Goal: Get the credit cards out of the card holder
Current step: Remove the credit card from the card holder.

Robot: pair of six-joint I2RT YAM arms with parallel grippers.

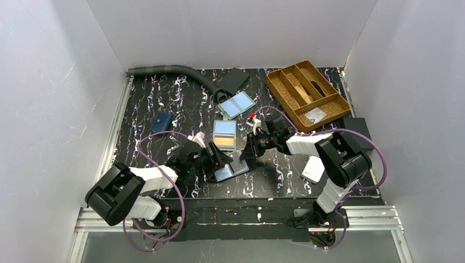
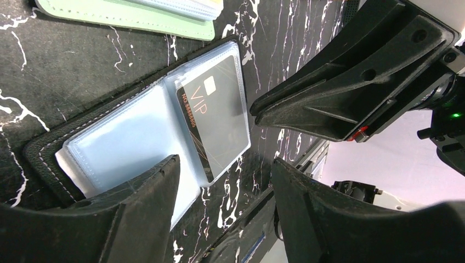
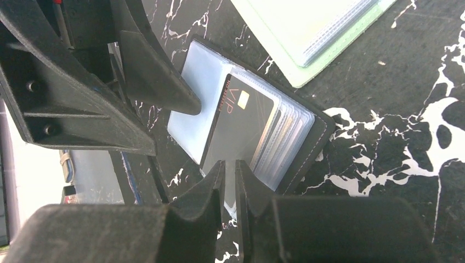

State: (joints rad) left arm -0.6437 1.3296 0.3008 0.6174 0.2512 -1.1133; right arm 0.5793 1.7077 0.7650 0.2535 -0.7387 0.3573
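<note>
White walls are closing in a black, white-veined table [image 1: 164, 98], which is carrying a wicker tray [image 1: 329, 82] at its far right corner and a grey hose [image 1: 164, 69] along its far edge. The left gripper [image 2: 225, 161] is hovering over a black sleeved wallet [image 1: 233, 171] lying open by the middle of the near edge, its fingers standing apart and grasping nothing. The right gripper [image 3: 230, 164] is reaching in from the right, its fingers pressed almost together at the edge of the clear sleeve holding the black card [image 3: 241, 126]; whether they are pinching it I cannot tell. The grey-green card holder [image 1: 225, 135] is lying open just beyond, at the table's middle, showing a blue card [image 1: 225, 127] and an orange card [image 1: 225, 141]. A navy pouch [image 1: 162, 121] is sitting toward the left edge.
</note>
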